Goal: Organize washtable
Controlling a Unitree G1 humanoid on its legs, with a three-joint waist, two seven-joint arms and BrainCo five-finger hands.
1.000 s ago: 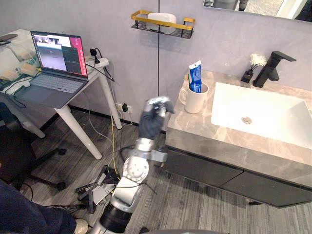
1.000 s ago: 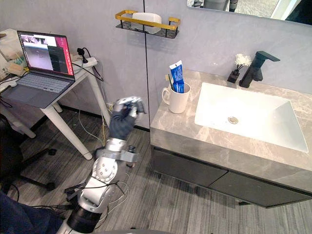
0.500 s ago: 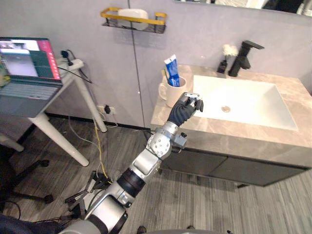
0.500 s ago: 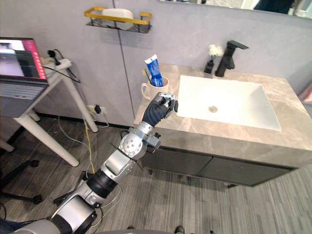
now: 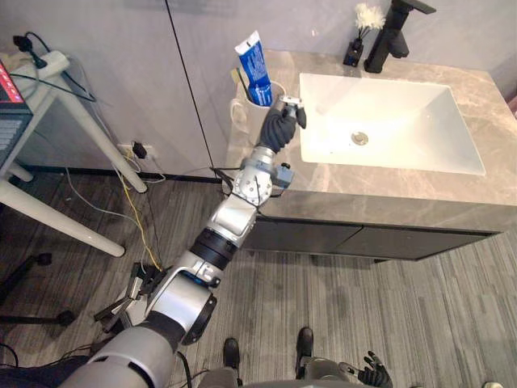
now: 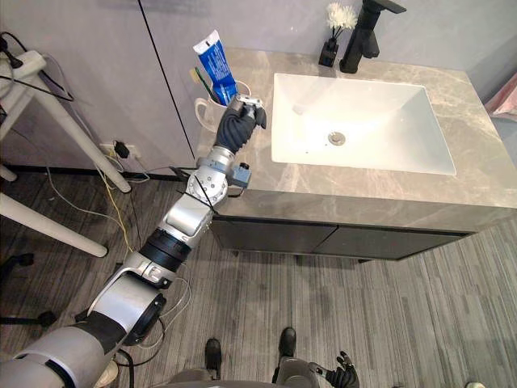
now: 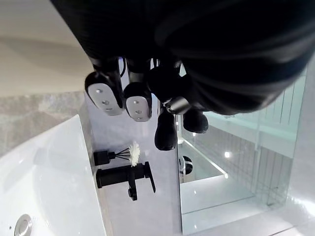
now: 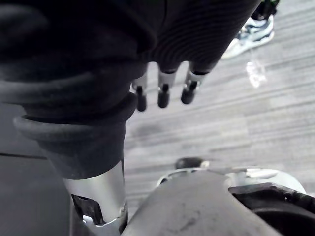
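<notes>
Looking at the upper middle of the head view: got a white ceramic mug (image 5: pixel 246 101) parked on the grey marble countertop (image 5: pixel 380 194), with a blue toothpaste tube (image 5: pixel 254 58) and a thin toothbrush (image 5: pixel 237 78) poking out the top; sitting just left of the white rectangular basin (image 5: pixel 388 113). Up along the top edge, spotting a black faucet (image 5: pixel 384 40) and a small black vase with a white tuft (image 5: pixel 354 52) right beside it.

Got the left hand (image 5: pixel 283 123) reaching in from the lower left, hanging just right of the mug, between it and the basin rim; bunched into a loose fist with nothing in it, going by the wrist view with dark tips folded back toward the camera; can't tell whether touching the mug or just shy of it. Right hand (image 8: pixel 164 93) down low over the grey wood-look floor (image 8: pixel 246 113), fingers dangling loose, idle.

Probably going for the mug next, with the task barely started. To do it well: uncurl first, no use shoving with a fist; come in from the basin side, low on the mug body, thumb on one side and fingers on the other; stay off the tube, tall and leaning, likely easy to tip out; squeeze gently, glazed ceramic probably slick; lift straight up before swinging sideways; mind the basin edge to avoid dumping anything in.
</notes>
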